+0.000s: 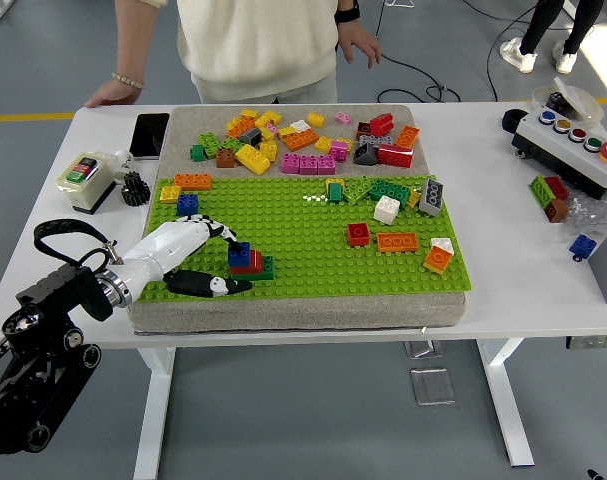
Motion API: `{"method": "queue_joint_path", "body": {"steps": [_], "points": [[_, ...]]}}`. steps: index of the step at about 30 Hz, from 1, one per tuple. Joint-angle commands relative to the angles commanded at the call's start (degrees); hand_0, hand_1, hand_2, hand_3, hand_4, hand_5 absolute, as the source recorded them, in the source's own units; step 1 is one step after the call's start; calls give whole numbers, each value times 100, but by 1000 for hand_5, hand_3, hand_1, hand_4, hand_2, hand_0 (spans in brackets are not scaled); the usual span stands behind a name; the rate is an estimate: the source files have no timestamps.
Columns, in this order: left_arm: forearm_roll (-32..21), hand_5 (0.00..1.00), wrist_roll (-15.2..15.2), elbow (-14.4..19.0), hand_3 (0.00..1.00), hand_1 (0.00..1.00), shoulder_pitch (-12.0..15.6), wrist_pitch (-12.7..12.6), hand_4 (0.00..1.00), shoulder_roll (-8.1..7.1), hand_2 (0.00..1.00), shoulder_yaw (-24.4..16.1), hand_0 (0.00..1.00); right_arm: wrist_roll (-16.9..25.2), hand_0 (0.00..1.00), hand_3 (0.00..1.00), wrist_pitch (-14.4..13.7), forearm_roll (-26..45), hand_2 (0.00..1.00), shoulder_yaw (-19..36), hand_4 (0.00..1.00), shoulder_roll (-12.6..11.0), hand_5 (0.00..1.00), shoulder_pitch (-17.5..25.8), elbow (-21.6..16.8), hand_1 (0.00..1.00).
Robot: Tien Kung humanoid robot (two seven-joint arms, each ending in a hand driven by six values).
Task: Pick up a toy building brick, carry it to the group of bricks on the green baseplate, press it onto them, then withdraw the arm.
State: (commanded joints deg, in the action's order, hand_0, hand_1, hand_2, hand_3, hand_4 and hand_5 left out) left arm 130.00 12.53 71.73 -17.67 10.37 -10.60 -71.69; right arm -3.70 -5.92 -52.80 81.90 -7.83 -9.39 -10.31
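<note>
Fingers of left hand are spread wide at the blue brick, thumb low at its near side; contact looks likely, firm grasp unclear. Brick sits atop red and green bricks, lower left of green baseplate. Baseplate lies on grey pad on white table. Loose bricks piled upper centre. Black forearm enters lower left. Grey floor; person stands at top, one hand on table's far left edge.

bare green baseplate mid-board, brick pile crowding far edge
</note>
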Motion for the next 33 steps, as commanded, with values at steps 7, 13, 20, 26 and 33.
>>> {"method": "queue_joint_path", "body": {"steps": [7,13,20,26,33], "points": [[-62,758,48,70,621,854,-9,-67,998,-12,812,-26,935,-11,759,667,2,4,730,-13,928,-4,501,9,0,681],[-250,758,111,238,620,848,-19,-188,998,-27,805,-81,935,-10,759,666,1,8,730,-23,928,2,501,4,0,681],[-402,755,127,397,618,845,-24,-238,998,-46,798,-156,934,-12,759,667,1,7,730,-30,928,5,501,6,0,681],[-616,751,168,437,632,826,-98,-326,998,-65,786,-221,924,-40,757,666,18,8,730,-12,928,5,502,13,0,681],[-902,748,226,493,666,813,-168,-403,998,-126,777,-333,921,-70,758,667,-14,17,730,15,928,21,502,-6,0,681]]}}
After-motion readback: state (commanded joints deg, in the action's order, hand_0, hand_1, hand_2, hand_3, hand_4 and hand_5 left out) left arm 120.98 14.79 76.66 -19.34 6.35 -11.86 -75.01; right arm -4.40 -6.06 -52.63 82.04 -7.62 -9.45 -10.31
